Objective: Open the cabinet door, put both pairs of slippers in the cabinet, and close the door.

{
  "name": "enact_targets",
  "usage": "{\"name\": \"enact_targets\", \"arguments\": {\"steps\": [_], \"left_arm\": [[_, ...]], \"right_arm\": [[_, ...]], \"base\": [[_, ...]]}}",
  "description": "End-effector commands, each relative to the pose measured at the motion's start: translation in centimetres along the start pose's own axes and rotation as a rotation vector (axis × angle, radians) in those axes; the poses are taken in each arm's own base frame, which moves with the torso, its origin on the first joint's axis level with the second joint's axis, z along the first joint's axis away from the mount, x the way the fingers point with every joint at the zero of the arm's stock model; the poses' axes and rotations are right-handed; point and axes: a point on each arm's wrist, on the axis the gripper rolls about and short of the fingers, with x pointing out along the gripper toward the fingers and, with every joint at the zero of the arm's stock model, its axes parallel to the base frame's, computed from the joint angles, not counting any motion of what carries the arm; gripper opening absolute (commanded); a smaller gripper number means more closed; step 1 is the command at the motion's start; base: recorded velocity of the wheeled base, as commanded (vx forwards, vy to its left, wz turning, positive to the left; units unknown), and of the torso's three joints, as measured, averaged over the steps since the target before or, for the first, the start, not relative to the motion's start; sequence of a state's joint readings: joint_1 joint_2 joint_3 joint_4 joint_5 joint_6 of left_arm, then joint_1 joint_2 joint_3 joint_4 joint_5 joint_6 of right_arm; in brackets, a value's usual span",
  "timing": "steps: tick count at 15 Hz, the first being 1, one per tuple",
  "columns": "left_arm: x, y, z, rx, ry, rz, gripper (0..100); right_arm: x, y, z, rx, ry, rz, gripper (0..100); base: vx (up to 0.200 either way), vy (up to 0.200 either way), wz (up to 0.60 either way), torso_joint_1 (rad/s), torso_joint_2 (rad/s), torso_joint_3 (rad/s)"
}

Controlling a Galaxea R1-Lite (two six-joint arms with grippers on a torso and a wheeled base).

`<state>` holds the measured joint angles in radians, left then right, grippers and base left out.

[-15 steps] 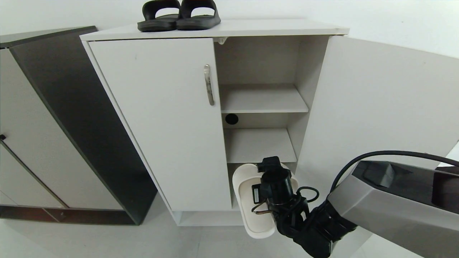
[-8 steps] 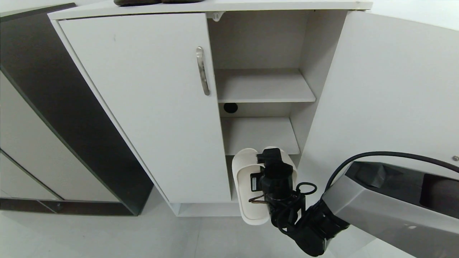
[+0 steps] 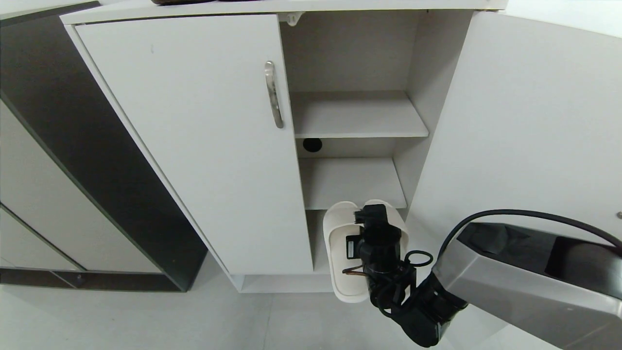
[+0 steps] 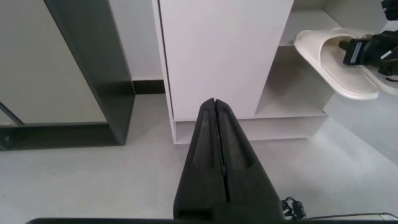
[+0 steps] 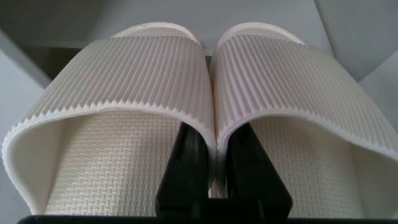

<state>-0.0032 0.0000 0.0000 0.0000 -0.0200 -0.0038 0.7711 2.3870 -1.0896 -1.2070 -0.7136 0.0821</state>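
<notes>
A pair of white ribbed slippers [image 3: 340,243] hangs in front of the white cabinet's [image 3: 194,146] bottom compartment, toes just at its opening. My right gripper [image 3: 370,215] is shut on them, pinching the two inner strap edges together [image 5: 214,168]. The right cabinet door [image 3: 510,121] stands wide open and the left door with its metal handle [image 3: 273,95] is closed. A sliver of the black slippers [image 3: 180,2] lies on the cabinet top. My left gripper [image 4: 214,124] is shut and holds nothing, low over the floor before the closed door, with the white slippers [image 4: 336,59] off to its side.
Two bare shelves [image 3: 354,116] [image 3: 350,182] sit above the bottom compartment. A dark grey cabinet [image 3: 73,146] stands close on the left. The open door flanks my right arm. Pale floor [image 4: 93,180] spreads in front of the cabinets.
The head camera has tilted down, sliding the cabinet top nearly out of the picture. My right gripper has carried the white slippers slightly rightward at the bottom opening.
</notes>
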Motion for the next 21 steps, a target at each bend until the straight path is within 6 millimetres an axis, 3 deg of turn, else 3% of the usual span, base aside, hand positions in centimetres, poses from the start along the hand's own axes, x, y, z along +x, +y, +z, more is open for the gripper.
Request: {"name": "enact_targets", "arguments": {"steps": [1,9,12,19,21], "left_arm": [[0.0,0.0,0.0,-0.001,0.0,0.002,0],[0.0,0.0,0.0,-0.002,0.002,0.002,0],[0.0,0.0,0.0,-0.002,0.002,0.002,0],[0.0,0.0,0.0,-0.002,0.002,0.003,0],[0.0,0.0,0.0,-0.002,0.0,0.003,0]], "right_arm": [[0.2,-0.1,-0.2,-0.001,0.002,-0.004,0],[0.4,0.1,-0.1,0.005,-0.008,-0.003,0],[0.7,0.2,0.0,0.017,-0.019,0.002,0],[5.0,0.1,0.3,0.026,-0.047,-0.032,0],[6.7,0.2,1.8,0.029,-0.049,-0.032,0]], "base": [[0.2,0.0,0.0,0.007,0.0,-0.002],[0.2,0.0,0.0,0.003,0.0,0.001],[0.0,0.0,0.0,0.0,0.0,0.0],[0.0,0.0,0.0,0.0,0.0,0.0],[0.0,0.0,0.0,0.0,0.0,0.0]]}}
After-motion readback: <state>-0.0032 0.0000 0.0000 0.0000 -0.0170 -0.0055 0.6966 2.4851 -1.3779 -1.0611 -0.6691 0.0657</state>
